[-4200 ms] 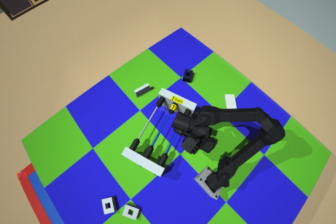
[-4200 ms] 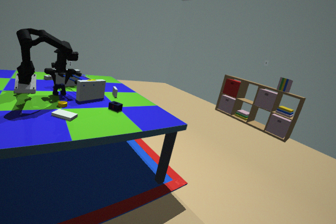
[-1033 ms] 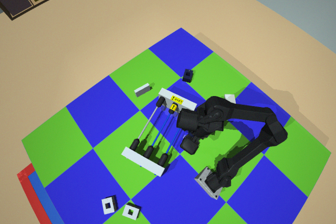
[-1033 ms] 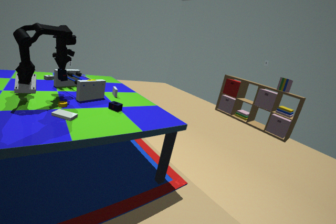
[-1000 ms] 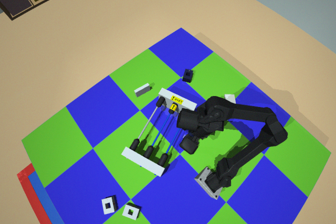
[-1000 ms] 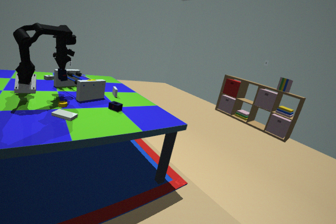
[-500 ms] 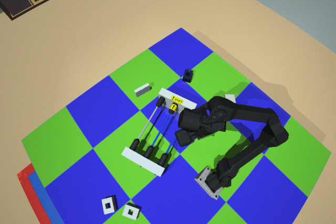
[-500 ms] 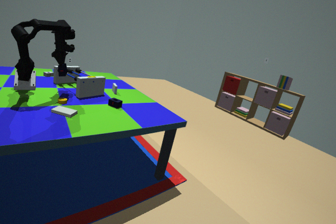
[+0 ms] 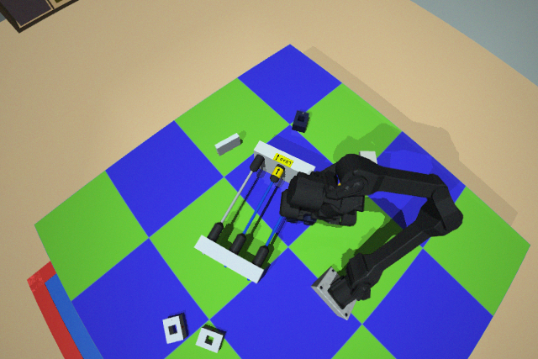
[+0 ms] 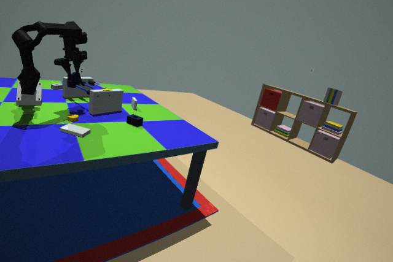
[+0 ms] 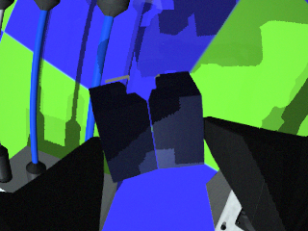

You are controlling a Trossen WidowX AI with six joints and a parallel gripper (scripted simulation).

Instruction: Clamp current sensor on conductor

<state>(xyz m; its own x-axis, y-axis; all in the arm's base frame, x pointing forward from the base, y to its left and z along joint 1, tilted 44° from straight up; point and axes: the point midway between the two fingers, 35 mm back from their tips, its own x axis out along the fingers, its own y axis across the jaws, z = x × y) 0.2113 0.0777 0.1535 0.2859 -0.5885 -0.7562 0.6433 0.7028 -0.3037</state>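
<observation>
My gripper [image 9: 309, 221] [image 10: 73, 74] [image 11: 152, 135] is shut on the dark split-core sensor [image 10: 75, 80] [image 11: 178, 130], holding it above the table. In the wrist view its two halves stand side by side with a thin gap between them and a notch at the far end; no arrow can be made out. The LOAD conductor [image 9: 259, 208] [image 11: 35, 96] is the middle, blue one, with a yellow arrow collar [image 9: 277, 171] beside the yellow LOAD label [image 9: 283, 160] [image 10: 107, 89]. The sensor is close to the outer blue conductor [image 9: 274, 231] [image 11: 104, 48], to one side of LOAD; contact is unclear.
White end walls [image 9: 229, 259] [image 10: 106, 102] hold the three conductors; the third is grey [image 9: 236, 198]. A dark block [image 9: 300, 121] [image 10: 134, 120], an upright white bar [image 9: 228, 145] [image 10: 134, 103], a flat white block [image 9: 367, 156] [image 10: 75, 130] and a yellow disc [image 10: 72, 117] stand around.
</observation>
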